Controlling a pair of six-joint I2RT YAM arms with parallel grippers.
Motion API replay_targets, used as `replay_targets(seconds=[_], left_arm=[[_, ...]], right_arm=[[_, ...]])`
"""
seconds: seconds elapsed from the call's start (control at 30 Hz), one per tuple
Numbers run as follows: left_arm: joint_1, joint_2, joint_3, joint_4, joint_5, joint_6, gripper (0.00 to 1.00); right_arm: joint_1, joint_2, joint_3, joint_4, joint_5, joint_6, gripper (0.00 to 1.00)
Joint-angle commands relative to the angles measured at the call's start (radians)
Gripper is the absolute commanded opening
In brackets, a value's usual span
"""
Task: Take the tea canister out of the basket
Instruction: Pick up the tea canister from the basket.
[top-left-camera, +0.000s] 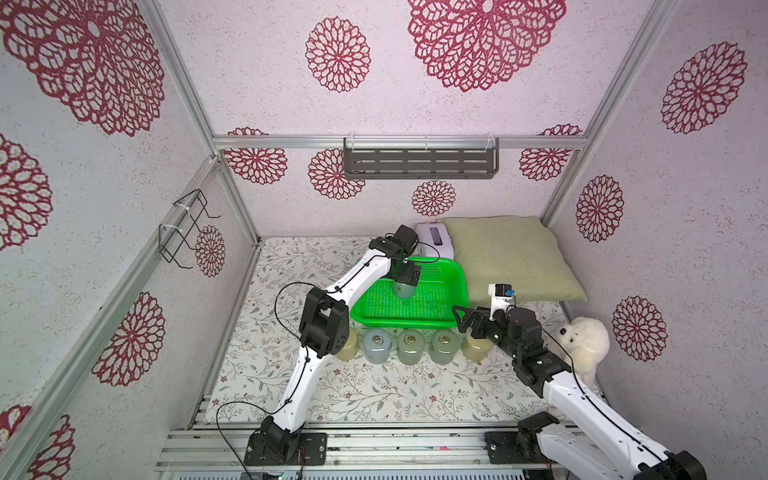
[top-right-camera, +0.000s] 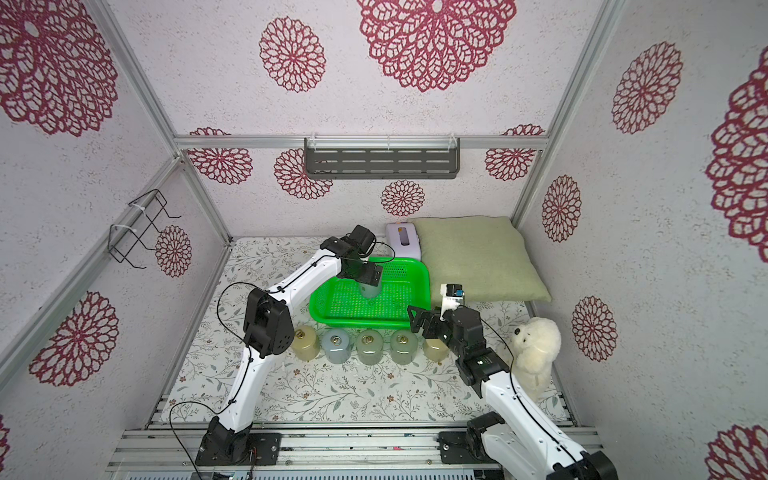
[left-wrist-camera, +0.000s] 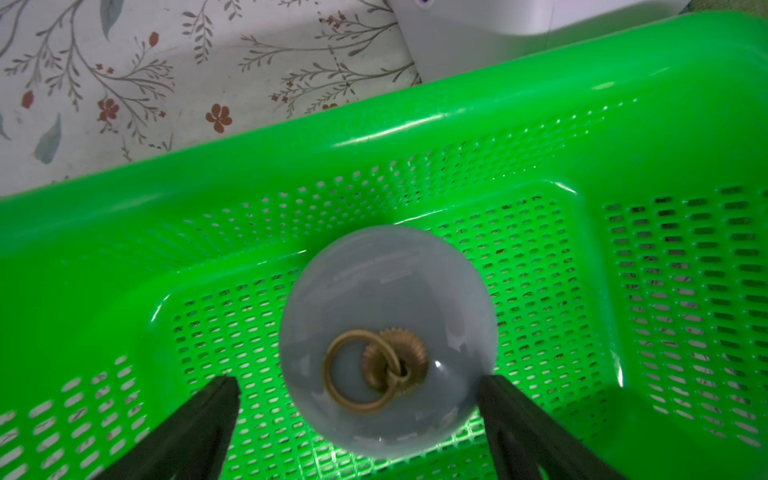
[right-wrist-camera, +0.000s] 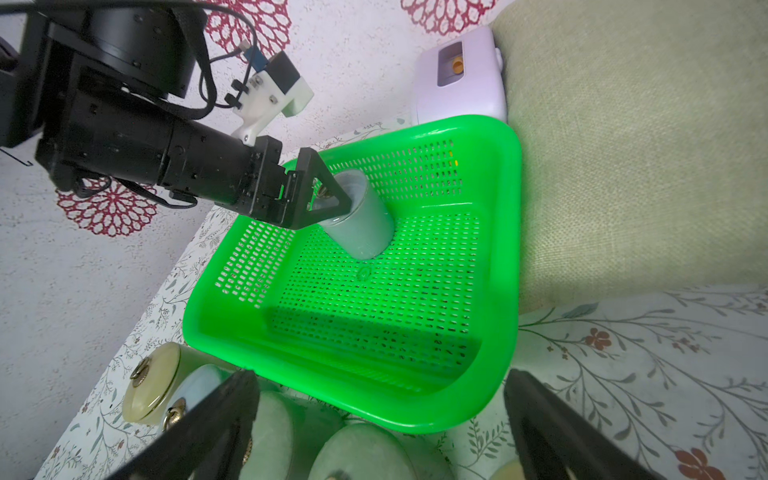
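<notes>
In both top views the tea canister (top-left-camera: 403, 289) stands upright inside the basket (top-left-camera: 415, 323).

Left wrist view: the left gripper (left-wrist-camera: 357, 384) straddles the tea canister, jaws spread, not clamped.

Right wrist view: the right gripper (right-wrist-camera: 380, 380) hangs open outside the basket's near rim.

Approach appears complete; grasp, lift and removal remain.

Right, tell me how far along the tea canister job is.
Looks partly done: five round lidded canisters with brass rings stand in a row on the table, outside the bright green perforated plastic basket. In hand: the open left gripper straddles a grey-blue canister standing on the basket floor, not yet gripped. Left: close, lift it out, set it down. The right gripper hovers open above the row.
</notes>
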Motion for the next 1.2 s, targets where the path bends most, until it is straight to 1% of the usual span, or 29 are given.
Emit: replay_targets(seconds=[0.0,0.47,0.87,1.0,1.07,1.13,1.17], left_arm=[[0.0,0.039,0.007,0.072,-0.008,0.022,0.97],[-0.013,0.094,0.014,0.123,0.026,0.086,0.97],[-0.015,0.135,0.044,0.116,-0.036,0.099,0.97],[-0.017,0.135,0.045,0.119,-0.034,0.099,1.0],[-0.017,0.131,0.045,0.119,-0.025,0.099,0.97],[-0.017,0.131,0.045,0.118,-0.014,0.099,0.89],[-0.017,0.13,0.043,0.118,-0.011,0.099,0.88]], right_arm=[[-0.005,0.001,0.002,0.051,0.023,0.015,0.99],[-0.005,0.012,0.002,0.052,0.02,0.015,0.99],[-0.006,0.017,0.002,0.053,0.018,0.015,0.99],[-0.006,0.019,0.002,0.056,0.017,0.017,0.99],[-0.006,0.021,0.002,0.058,0.015,0.017,0.99],[-0.006,0.023,0.002,0.058,0.013,0.017,0.99],[-0.007,0.023,0.002,0.058,0.013,0.017,0.99]])
